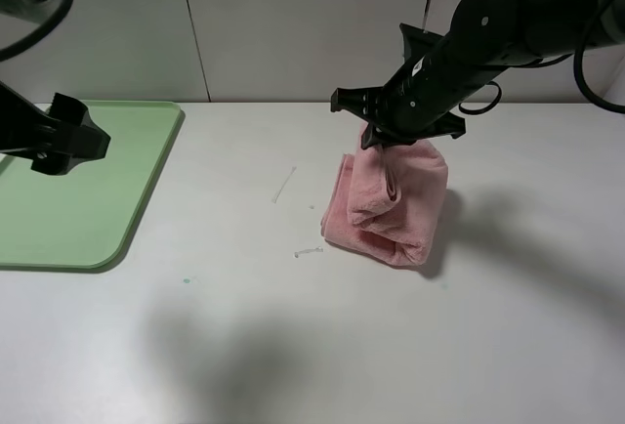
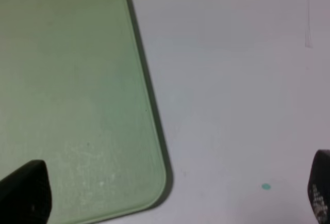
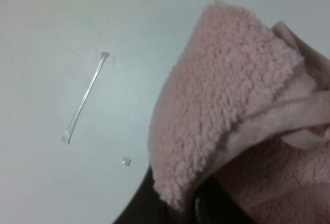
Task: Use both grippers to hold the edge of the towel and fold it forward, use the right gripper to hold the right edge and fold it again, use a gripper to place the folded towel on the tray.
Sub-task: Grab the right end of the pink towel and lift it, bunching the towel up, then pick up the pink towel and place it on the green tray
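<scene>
Right of the counter's (image 1: 244,346) middle, the towel (image 1: 391,204) hangs as a folded bundle from the right end effector (image 1: 383,143), which is clamped narrow on its top. It is dusty pink and fluffy. Several layers are doubled over one another, so that rounded folds show along the side facing the camera. The bundle is narrow where it is pinched and widens downward. Its lowest folds seem to touch the counter, though I cannot tell this for sure, and its shadow falls on the counter to its right.

Seen from the right wrist, the towel's looped terry pile (image 3: 221,105) is plain. A smoother, paler pink hem (image 3: 289,108) runs across one layer and curls over at the edge. A black finger (image 3: 142,208) sits against the cloth, with the pile bulging over it.

The tray (image 1: 88,199) is pale green, flat and round-cornered. It lies at the counter's left side, well apart from the towel, and nothing lies on the part in view. The left end effector (image 1: 83,136) hovers above it with jaws spread wide and nothing between them.

A thin clear strip (image 1: 283,185) lies on the counter between tray and towel. A small teal dot (image 1: 186,278) lies near the tray's front corner.
</scene>
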